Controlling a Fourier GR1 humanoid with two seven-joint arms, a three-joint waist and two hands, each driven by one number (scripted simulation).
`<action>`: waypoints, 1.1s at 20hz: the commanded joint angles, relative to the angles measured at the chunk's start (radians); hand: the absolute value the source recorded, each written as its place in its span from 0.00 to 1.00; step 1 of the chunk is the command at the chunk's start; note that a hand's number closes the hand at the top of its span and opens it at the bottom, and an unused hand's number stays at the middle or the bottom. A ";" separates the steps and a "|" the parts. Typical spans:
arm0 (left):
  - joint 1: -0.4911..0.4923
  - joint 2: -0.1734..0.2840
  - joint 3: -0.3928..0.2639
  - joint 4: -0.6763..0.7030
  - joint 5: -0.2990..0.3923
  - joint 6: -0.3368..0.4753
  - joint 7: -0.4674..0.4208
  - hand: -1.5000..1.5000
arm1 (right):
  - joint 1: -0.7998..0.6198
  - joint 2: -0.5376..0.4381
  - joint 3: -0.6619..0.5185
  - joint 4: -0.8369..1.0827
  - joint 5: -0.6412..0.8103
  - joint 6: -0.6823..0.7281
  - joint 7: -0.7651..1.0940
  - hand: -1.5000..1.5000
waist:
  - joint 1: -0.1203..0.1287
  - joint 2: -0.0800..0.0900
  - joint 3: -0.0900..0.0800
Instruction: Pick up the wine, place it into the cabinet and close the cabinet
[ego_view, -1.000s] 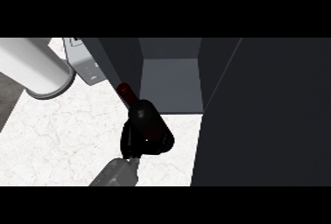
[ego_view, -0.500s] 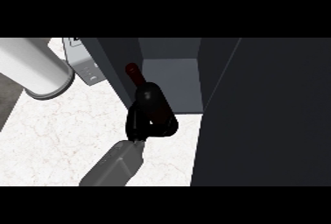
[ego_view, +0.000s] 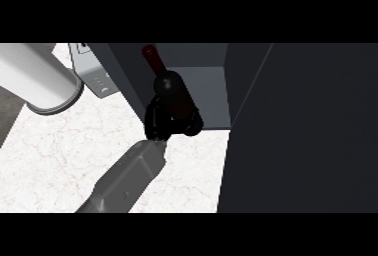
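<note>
The wine bottle is dark with a red-capped neck that points away from me into the open cabinet. My left hand is shut on the bottle's lower body at the cabinet's front edge and hides its base. The grey forearm comes in from the lower edge, left of centre. The cabinet is a dark grey box with a paler inner floor. Its open door fills the right side of the view as a large dark panel. My right hand does not show.
A white marble counter lies below and to the left. A pale grey cylinder lies at the upper left. A small grey box stands beside the cabinet's left wall.
My left hand has carried the bottle away from me and a little to the right. The neck has gone from outside the cabinet's left wall into the opening.
</note>
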 joint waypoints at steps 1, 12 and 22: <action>-0.046 0.007 0.070 0.056 -0.044 -0.042 0.020 1.00 | 0.067 0.015 -0.003 0.008 -0.008 0.030 -0.073 0.00 | 0.010 -0.002 0.001; -0.288 0.000 0.098 0.275 0.036 -0.011 0.064 1.00 | 0.016 0.031 0.059 0.026 0.044 0.005 -0.052 0.00 | -0.020 0.007 0.000; -0.396 0.000 0.101 0.368 0.048 0.000 0.157 1.00 | 0.005 0.015 0.026 0.026 0.009 0.012 -0.049 0.00 | -0.040 0.013 0.000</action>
